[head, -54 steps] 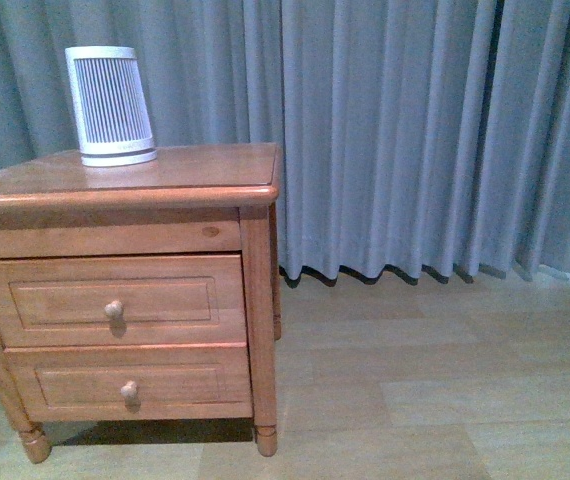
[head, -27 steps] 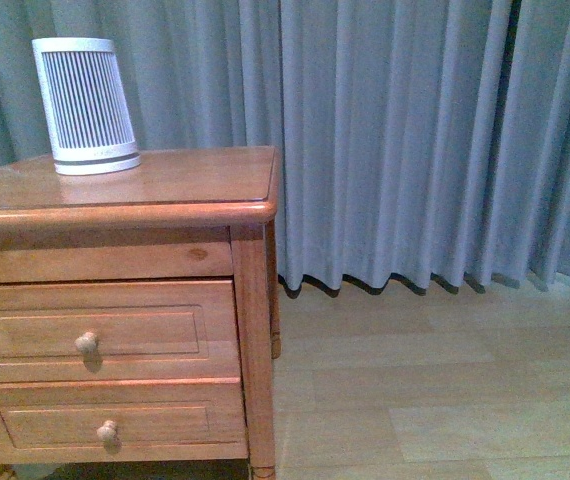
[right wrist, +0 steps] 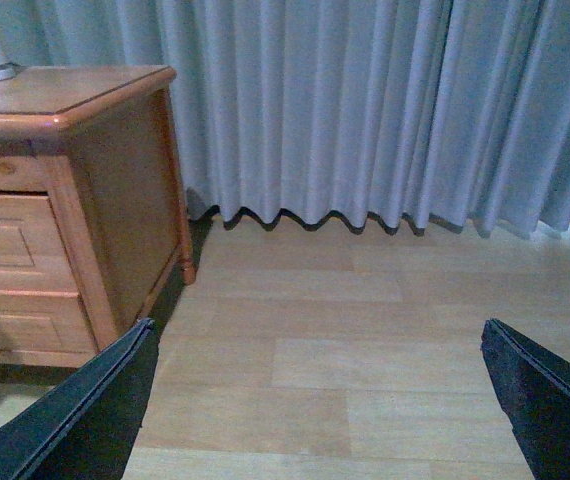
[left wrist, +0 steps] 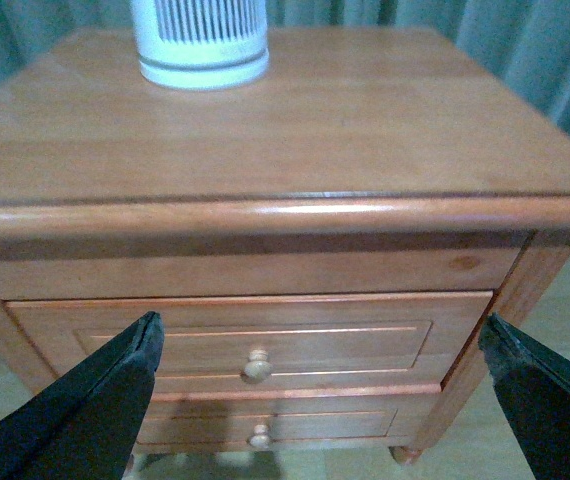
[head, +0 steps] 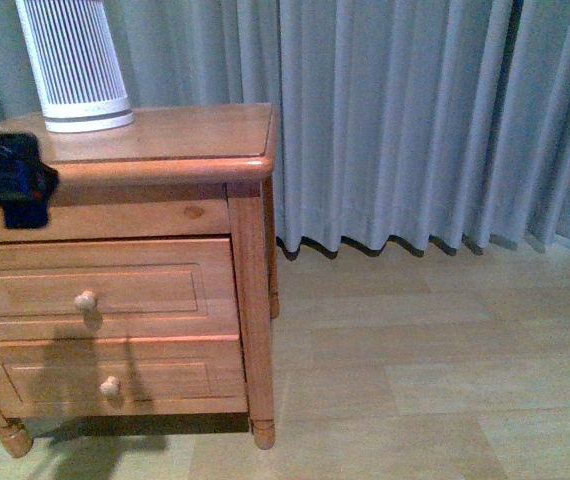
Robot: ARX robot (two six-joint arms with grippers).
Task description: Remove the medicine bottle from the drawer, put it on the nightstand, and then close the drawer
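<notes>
Nearest the left wrist camera, the left fingers are spread wide and hold nothing. They hang in front of the nightstand, above and short of the drawer fronts. The right fingers are just as wide and empty, off to the side over the bare floor, well apart from the cabinet.

The task looks to be at its first step, the approach to open. The drawer, the taller-fronted upper one, is shut, and so is the shallower drawer below it. The medicine bottle is nowhere in view; I judge it is inside the shut drawer. Next, the left fingers probably need to come down level with the knob, narrow around it and pull straight out, because a slanted pull could bind the drawer.

The knob is small, round and pale, so it offers little to grip. The drawer fronts are honey-brown wood with a recessed panel and a glossy varnish that catches the light. The top is flat with a rounded edge, and a short turned foot shows at the corner. Further back on the top stands a white slatted device, a smooth tapered cylinder. Behind it all hangs a grey-blue curtain in soft vertical pleats, reaching the pale plank floor
</notes>
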